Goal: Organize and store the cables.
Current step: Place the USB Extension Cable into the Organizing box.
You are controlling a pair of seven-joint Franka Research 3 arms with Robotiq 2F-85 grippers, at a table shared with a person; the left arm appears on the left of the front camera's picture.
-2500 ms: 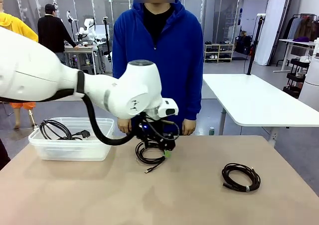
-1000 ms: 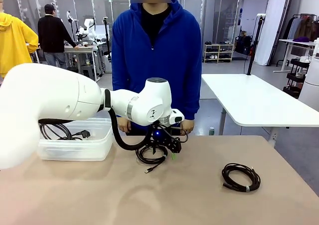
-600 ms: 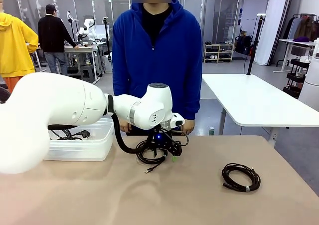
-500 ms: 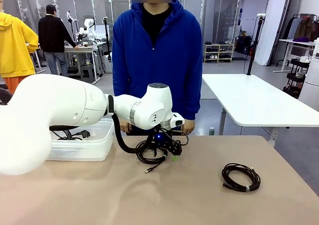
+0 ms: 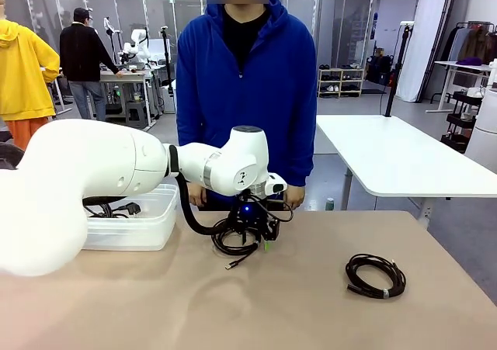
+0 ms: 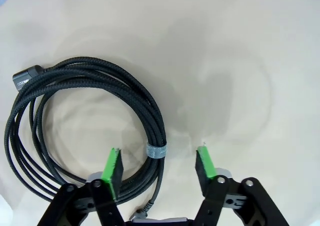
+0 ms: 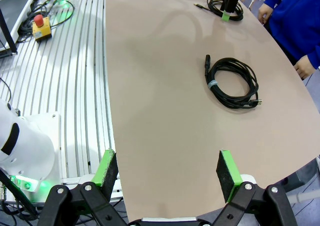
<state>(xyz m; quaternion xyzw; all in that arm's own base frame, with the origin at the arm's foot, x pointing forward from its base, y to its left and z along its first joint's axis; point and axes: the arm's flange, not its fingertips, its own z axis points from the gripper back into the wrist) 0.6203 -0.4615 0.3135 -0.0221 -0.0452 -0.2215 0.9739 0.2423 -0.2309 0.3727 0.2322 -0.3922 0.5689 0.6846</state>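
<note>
The left gripper (image 6: 157, 158) hangs open over the table (image 5: 311, 311), its green pads either side of the strapped part of one coiled cable (image 6: 100, 78), not gripping it. There are three cables: this one, a second cable (image 7: 212, 84) lying well apart on the table, and a third cable (image 5: 105, 208) in the clear bin (image 5: 132, 230). The right gripper (image 7: 167, 168) is open and empty.

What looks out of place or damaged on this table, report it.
Nothing looks damaged or spilled. The middle coil sits between the open jaws of the left pincer; the right coil lies by itself. Both are neatly wound and tied, only not yet in the clear bin.
</note>
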